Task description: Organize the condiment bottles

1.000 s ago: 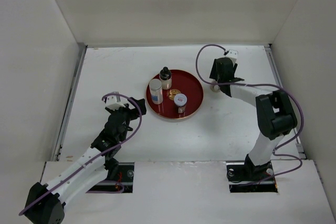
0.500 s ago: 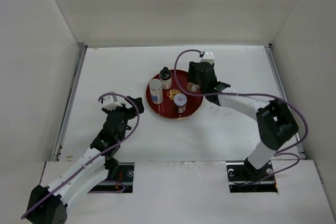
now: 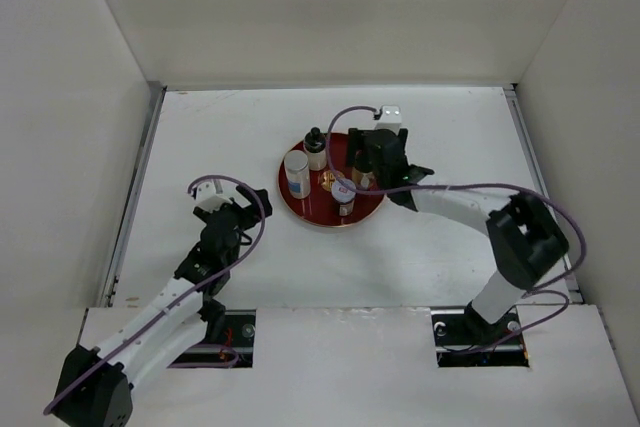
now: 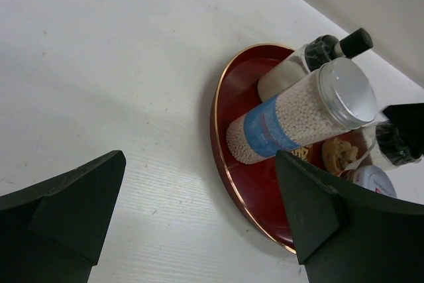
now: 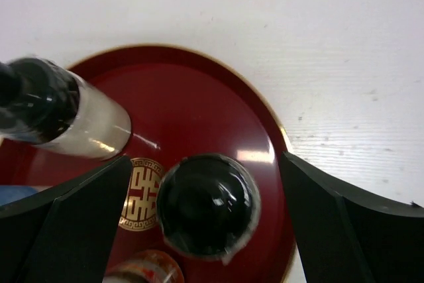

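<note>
Black-capped bottle on red tray

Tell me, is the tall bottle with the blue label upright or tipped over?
Upright. The tall bottle stands on its base inside the red tray, with its silver lid on top.

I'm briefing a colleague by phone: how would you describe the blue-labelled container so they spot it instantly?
Find the round red tray in the middle of the white table. At the tray's left side stands the blue-labelled container, a clear cylinder packed with small white granules. Unlike the black-capped bottle behind it, it has a flat silvery lid and a blue band round its middle.
</note>
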